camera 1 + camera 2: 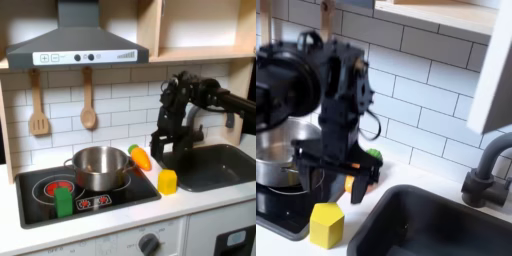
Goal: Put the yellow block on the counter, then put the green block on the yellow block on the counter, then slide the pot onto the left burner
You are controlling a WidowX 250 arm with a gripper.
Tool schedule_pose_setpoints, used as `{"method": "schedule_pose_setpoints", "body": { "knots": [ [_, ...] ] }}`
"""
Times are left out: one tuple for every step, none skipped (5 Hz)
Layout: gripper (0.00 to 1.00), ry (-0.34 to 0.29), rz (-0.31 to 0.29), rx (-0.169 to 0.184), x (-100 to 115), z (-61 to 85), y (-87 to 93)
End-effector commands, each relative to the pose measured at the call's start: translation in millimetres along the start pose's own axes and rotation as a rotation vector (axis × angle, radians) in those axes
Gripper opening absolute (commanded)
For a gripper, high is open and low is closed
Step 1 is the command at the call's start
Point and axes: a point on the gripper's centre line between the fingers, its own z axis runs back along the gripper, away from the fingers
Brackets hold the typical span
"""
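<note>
Fingers (163, 150) above yellow block (167, 181), not touching.

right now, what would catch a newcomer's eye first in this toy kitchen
The black robot arm looms over the counter between cooktop and sink, its hand low beside the orange carrot toy. A shiny pot sits at the cooktop's back. The yellow block stands on the counter by the sink, and the green block on the cooktop's front edge.
</note>
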Motion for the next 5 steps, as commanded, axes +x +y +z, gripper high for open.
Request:
{"method": "schedule_pose_setpoints", "body": {
  "knots": [
    [1.00, -0.039, 0.050, 0.002, -0.4, 29.0, 32.2],
    [1.00, -0.022, 0.076, 0.013, -15.4, 25.0, 56.6],
    [1.00, 0.037, 0.083, 0.023, -41.6, 20.0, 75.8],
    [1.00, 0.052, 0.134, 0.009, -56.6, 20.0, 91.8],
    [1.00, 0.059, 0.128, 0.026, -58.3, 23.5, 105.0]
  ]
}}
